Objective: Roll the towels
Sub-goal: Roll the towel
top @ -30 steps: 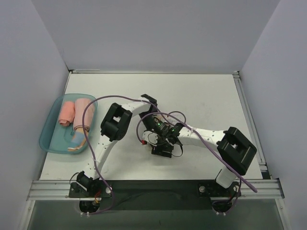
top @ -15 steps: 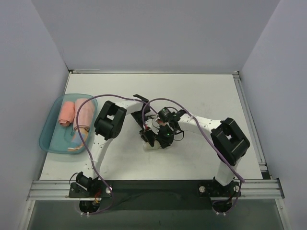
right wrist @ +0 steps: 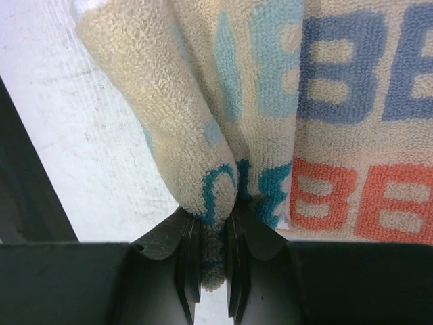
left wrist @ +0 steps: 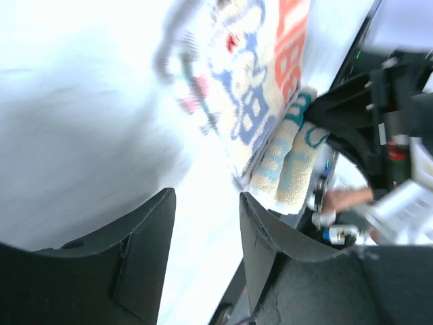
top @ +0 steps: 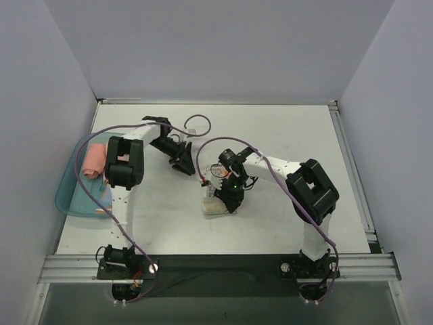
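Observation:
A whitish towel [top: 215, 205] with orange, teal and blue lettering lies partly rolled at mid-table. My right gripper [top: 226, 194] is shut on it. In the right wrist view its fingers [right wrist: 191, 254] pinch a folded lip of the towel [right wrist: 304, 101] between them, the gripper [right wrist: 213, 237] almost closed. My left gripper [top: 181, 164] stands open, back and left of the towel, holding nothing. In the blurred left wrist view the towel [left wrist: 270, 101] lies ahead of the gripper [left wrist: 203, 227], beside the right arm's black wrist [left wrist: 365, 122]. A rolled pink towel [top: 93, 161] rests in the tray.
A shallow teal tray [top: 64, 196] sits at the table's left edge, partly covered by my left arm [top: 122, 166]. A purple cable [top: 197, 125] loops over the table behind the left gripper. White walls close in the table on three sides.
My left gripper has opened, let go and swung back-left away from the lettered towel. My right gripper has closed on the towel's folded edge.

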You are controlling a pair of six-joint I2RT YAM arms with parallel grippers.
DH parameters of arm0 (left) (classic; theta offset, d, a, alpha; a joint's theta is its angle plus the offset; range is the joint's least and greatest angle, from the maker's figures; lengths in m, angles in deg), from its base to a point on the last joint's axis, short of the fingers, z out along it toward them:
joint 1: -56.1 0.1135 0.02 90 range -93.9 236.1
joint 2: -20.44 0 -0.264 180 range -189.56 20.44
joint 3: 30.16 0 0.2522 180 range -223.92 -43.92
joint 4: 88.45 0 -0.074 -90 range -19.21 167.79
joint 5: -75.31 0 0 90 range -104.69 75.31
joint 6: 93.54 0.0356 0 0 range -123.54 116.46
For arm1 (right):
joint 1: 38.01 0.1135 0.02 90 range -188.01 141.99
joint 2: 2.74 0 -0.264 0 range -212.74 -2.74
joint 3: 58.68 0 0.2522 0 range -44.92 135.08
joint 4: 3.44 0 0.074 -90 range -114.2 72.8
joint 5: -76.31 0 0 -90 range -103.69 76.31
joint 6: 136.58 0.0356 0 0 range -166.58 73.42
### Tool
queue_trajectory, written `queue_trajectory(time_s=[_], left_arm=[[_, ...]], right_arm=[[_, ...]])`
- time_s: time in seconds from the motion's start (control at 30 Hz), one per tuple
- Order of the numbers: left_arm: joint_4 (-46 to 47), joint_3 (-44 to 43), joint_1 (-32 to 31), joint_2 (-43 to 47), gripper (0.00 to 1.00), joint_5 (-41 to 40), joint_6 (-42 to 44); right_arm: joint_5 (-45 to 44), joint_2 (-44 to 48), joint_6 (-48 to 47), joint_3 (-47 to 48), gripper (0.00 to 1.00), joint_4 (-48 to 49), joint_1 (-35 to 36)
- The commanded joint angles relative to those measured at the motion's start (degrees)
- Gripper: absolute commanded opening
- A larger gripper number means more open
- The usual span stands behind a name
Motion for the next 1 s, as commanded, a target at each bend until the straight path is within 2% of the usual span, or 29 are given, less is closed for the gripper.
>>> queue_trajectory(time_s=[0.0, 0.13, 0.17, 0.23, 0.27, 0.3, 0.33, 0.4, 0.5, 0.57, 0.63, 0.67, 0.77, 0.97], left_arm=[[3.3, -4.7, 5.3, 6.2, 0.53, 4.8, -4.6], [5.0, -4.9, 9.4, 10.6, 0.53, 7.6, -6.0], [8.6, -3.7, 10.1, 14.4, 0.53, 8.2, -7.2], [15.4, 3.7, 12.1, 19.5, 0.53, 8.0, -9.9], [23.9, 7.3, 12.7, 25.3, 0.53, 7.5, -13.3], [27.8, 10.5, 13.4, 28.2, 0.53, 5.9, -14.3], [30.7, 16.1, 13.4, 31.1, 0.55, 4.8, -14.5], [36.0, 20.8, 12.9, 38.5, 0.57, 2.1, -11.3], [36.5, 28.6, 8.5, 46.7, 0.58, -2.5, -0.5], [36.6, 35.1, 2.9, 52.4, 0.59, -7.3, 9.1], [36.8, 38.7, -2.4, 55.4, 0.6, -13.0, 14.7], [36.8, 40.6, -7.4, 57.5, 0.61, -15.0, 19.9], [38.9, 45.2, -17.1, 58.6, 0.62, -21.8, 26.2], [43.3, 47.4, -26.6, 55.0, 0.67, -27.5, 32.6]], right_arm=[[0.5, -3.9, -1.4, 1.3, 0.0, -9.4, -0.8], [5.0, -10.8, -2.2, 8.8, 0.0, -17.3, -2.2], [6.3, -11.8, -2.3, 10.1, 0.0, -18.7, -3.6], [8.8, -13.6, -2.2, 12.5, 0.0, -21.1, -5.1], [11.0, -15.3, -2.1, 14.8, 0.0, -22.1, -6.5], [12.0, -16.0, -1.7, 15.7, 0.0, -23.4, -7.3], [13.2, -17.2, -1.4, 16.5, 0.0, -23.9, -7.9], [15.3, -18.2, -0.7, 18.3, 0.0, -24.9, -9.0], [16.2, -19.4, -0.3, 19.9, 0.0, -25.5, -9.2], [16.9, -20.1, -0.3, 20.5, 0.0, -26.1, -9.2], [17.7, -20.6, -0.7, 21.1, 0.0, -27.0, -9.3], [17.7, -20.9, -0.8, 21.2, 0.0, -27.4, -9.3], [18.0, -21.5, -0.9, 21.9, 0.0, -27.9, -9.5], [18.5, -22.5, -0.8, 22.9, 0.0, -29.0, -10.1]])
